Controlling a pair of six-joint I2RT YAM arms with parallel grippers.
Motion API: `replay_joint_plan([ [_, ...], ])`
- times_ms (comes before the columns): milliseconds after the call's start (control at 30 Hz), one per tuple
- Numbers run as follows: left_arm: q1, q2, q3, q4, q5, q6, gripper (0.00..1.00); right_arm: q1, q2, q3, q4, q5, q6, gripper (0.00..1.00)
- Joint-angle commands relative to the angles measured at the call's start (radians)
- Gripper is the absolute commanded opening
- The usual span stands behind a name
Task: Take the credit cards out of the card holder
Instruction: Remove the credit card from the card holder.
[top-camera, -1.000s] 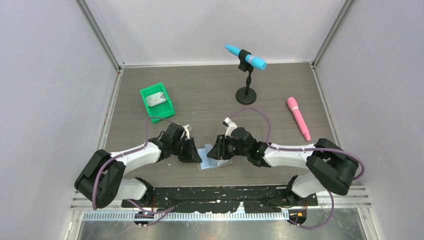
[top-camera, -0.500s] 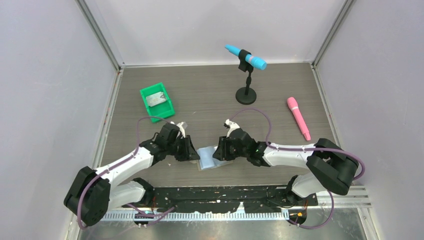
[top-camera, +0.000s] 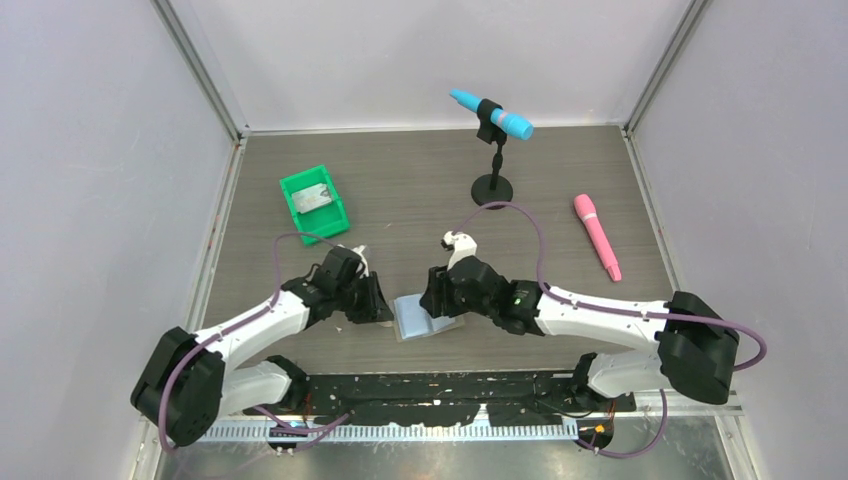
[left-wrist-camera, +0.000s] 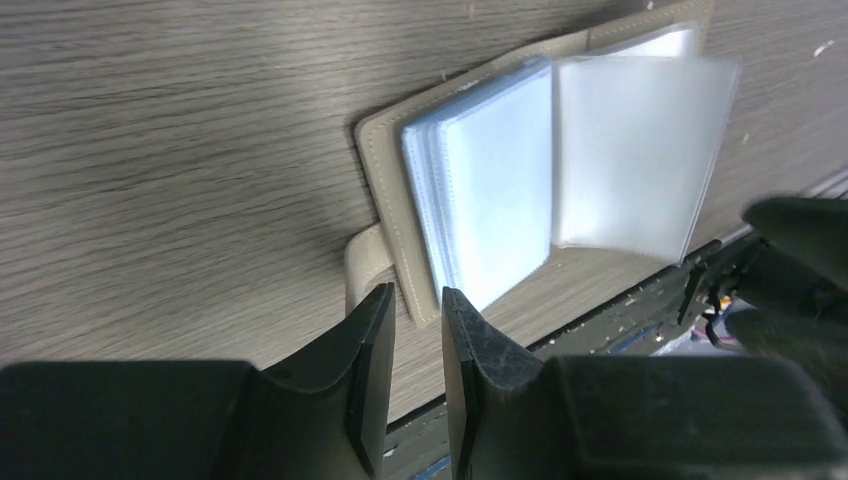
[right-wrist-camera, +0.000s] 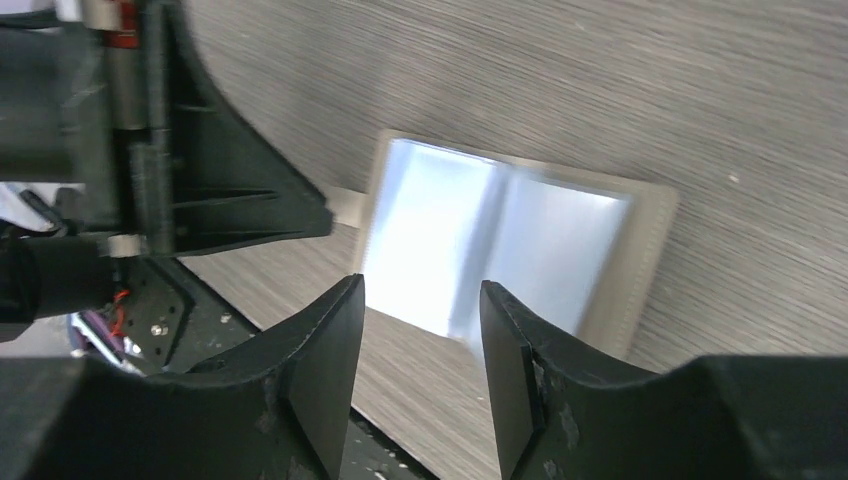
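The holder lies open; its sleeves look floppy and slick, so pinch any card by its stiff edge. Your left hand is barely open, your right hand wider, both empty.

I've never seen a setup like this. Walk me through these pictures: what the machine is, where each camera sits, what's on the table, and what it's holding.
These are two robot arms bolted at the near edge of a table. The wide picture looks down from above and behind them. The other two come from cameras on each wrist, so the dark prongs at the bottom are that arm's own claw. Between the arms a card holder lies open, pale blue pockets up. The left claw sits by its tab edge, jaws close together, nothing between them. The right claw hovers open above the pockets, also empty. Farther back: a green bin with something grey inside, a blue microphone on a stand, and a pink microphone lying flat.
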Motion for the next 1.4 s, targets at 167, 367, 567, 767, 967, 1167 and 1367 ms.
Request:
replay_joint_plan([
  [167, 0.094, -0.170, 0.006, -0.125, -0.132, 0.020, 0.26, 0.119, 0.126, 0.153, 0.042, 0.063, -0.055, 0.54],
  [367, 0.146, -0.276, -0.021, -0.152, -0.108, 0.035, 0.27, 0.128, 0.272, 0.222, -0.044, 0.148, -0.056, 0.74],
  [567, 0.149, -0.301, -0.023, -0.166, -0.108, 0.035, 0.27, 0.129, 0.329, 0.246, -0.100, 0.213, -0.066, 0.86],
  [767, 0.151, -0.302, -0.018, -0.164, -0.098, 0.038, 0.27, 0.130, 0.366, 0.257, -0.105, 0.201, -0.071, 0.86],
  [967, 0.151, -0.299, -0.028, -0.158, -0.092, 0.038, 0.27, 0.141, 0.399, 0.280, -0.114, 0.213, -0.075, 0.87],
  [1167, 0.151, -0.290, -0.036, -0.147, -0.086, 0.034, 0.27, 0.153, 0.432, 0.301, -0.131, 0.223, -0.072, 0.87],
  [1367, 0.151, -0.275, -0.043, -0.131, -0.077, 0.034, 0.27, 0.160, 0.446, 0.314, -0.174, 0.270, -0.068, 0.82],
])
